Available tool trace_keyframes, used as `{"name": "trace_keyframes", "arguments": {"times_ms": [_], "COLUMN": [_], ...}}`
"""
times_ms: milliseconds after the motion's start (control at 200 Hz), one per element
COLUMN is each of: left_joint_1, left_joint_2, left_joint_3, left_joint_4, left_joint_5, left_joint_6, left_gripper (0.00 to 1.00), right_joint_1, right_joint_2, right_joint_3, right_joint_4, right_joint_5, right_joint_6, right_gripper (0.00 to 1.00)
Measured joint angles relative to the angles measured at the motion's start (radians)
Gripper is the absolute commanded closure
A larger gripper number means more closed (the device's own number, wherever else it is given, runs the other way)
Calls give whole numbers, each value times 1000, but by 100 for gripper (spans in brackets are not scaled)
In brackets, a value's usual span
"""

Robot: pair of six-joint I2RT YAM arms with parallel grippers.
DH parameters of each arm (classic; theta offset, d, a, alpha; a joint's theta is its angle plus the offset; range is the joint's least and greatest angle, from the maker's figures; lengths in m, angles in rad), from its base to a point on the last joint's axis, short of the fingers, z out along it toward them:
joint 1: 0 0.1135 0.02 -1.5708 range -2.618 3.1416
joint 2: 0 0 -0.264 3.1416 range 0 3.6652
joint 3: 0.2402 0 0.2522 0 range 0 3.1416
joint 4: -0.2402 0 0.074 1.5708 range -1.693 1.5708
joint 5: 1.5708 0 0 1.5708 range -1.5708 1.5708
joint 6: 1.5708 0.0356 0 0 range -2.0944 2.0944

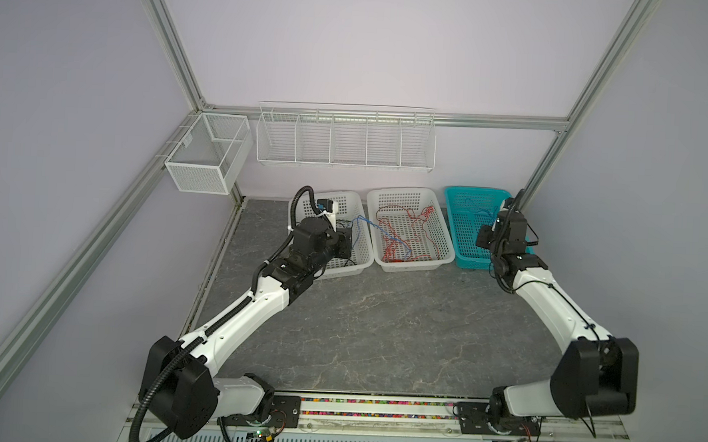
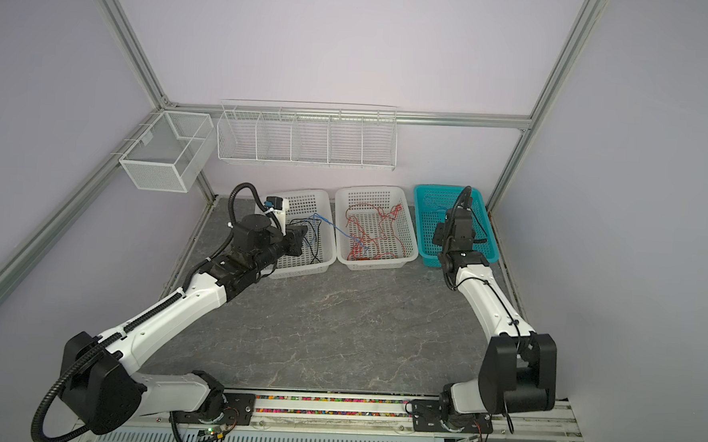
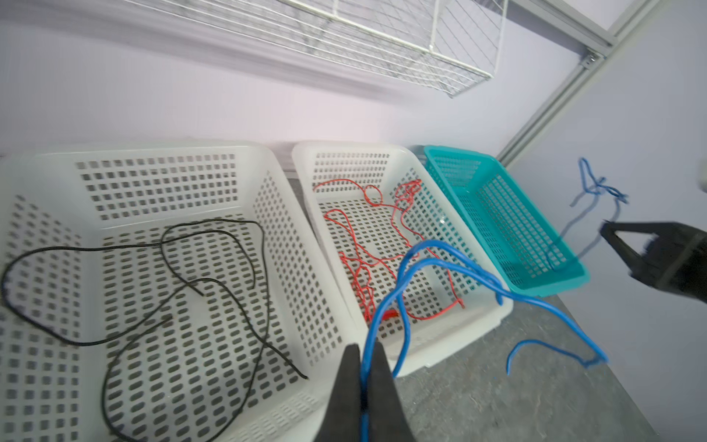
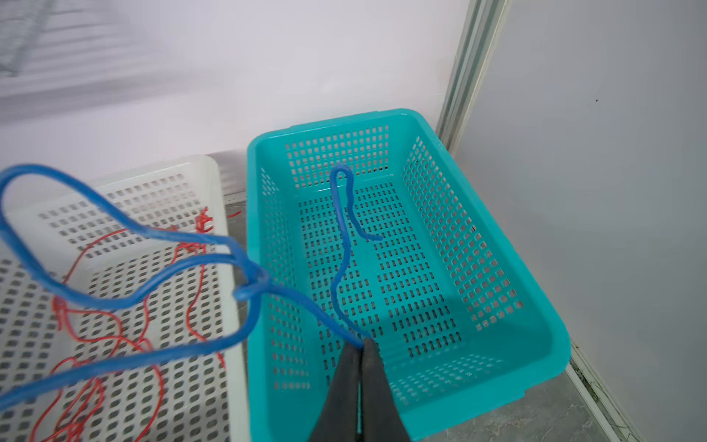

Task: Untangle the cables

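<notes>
Both top views looked down from high at six o'clock; close wrist cameras shared the middle basket (image 3: 352,146).

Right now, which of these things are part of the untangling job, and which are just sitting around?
In the job: thin blue cables, held by left pincer and right pincer; thin black cables in left white plastic basket; thin red cables in middle white plastic basket; teal plastic basket.
Just there: white wire wall rack; white mesh box.

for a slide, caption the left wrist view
Left hand pinches a blue cable; black cables and red cables lie in two white baskets.
</notes>
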Motion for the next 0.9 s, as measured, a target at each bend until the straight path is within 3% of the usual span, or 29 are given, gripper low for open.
{"name": "trace_keyframes", "arguments": {"times_ms": [275,420,680,900], "left_joint_1": [-63,-78,-91,-102], "left_joint_2": [116,153,179,190], "left_joint_3": [44,77,105,119], "left_joint_4": [-4,-9,-21,-27], "left_joint_5": [27,34,39,35], "left_joint_6": [7,8,17,35], "left_gripper": [100,100,100,100], "right_joint_1": [-60,-61,-63,-53], "right_joint_2": [211,269,254,141], "right_joint_3": [64,85,85,58], "right_joint_4": [11,7,-7,-15], "right_joint_5": [-95,-137,-212,-288], "right_joint_6": [23,36,44,37], "right_gripper": [93,84,70,57]}}
